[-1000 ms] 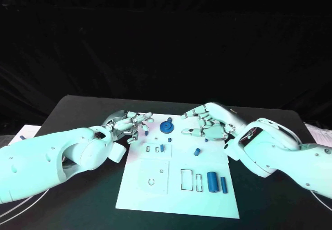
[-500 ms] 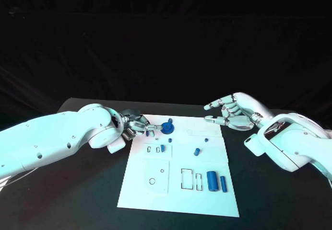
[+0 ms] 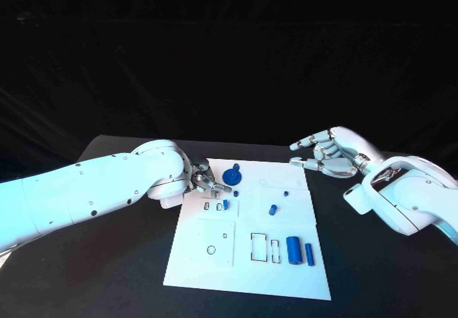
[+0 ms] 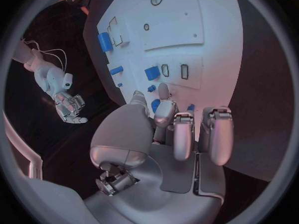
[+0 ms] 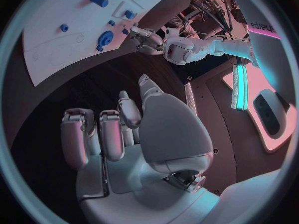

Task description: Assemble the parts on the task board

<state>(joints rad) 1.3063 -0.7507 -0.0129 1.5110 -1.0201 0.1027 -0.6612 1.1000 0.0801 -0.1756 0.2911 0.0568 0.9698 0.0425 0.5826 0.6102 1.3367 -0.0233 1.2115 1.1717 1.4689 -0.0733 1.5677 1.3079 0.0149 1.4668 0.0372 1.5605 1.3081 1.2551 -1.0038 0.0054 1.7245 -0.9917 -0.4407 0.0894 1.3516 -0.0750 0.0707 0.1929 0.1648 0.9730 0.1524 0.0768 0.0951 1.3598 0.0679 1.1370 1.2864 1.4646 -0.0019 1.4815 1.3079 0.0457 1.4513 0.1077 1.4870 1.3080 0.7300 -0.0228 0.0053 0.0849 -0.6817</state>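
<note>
The white task board (image 3: 253, 271) lies in the middle of the black table. A round blue part (image 3: 232, 176) sits near its far edge, and small blue parts (image 3: 272, 209) lie around the middle. A blue cylinder (image 3: 294, 250) and a thin blue pin (image 3: 308, 254) lie near the right edge. My left hand (image 3: 208, 183) hovers at the board's far left corner, fingers curled in, tips just beside the round part; I see nothing in it. The left wrist view shows the left hand (image 4: 171, 129) over the board (image 4: 187, 20). My right hand (image 3: 327, 155) hangs off the board's right side, fingers apart, holding nothing.
Black table (image 3: 105, 265) surrounds the board on all sides. In the right wrist view the right hand (image 5: 118, 129) is over dark table, with the board (image 5: 62, 40), the round part (image 5: 104, 37) and the left hand (image 5: 149, 40) beyond it.
My left hand has drawn in from the board's left side to its far left corner beside the round part. My right hand has pulled back off the board to the right.
</note>
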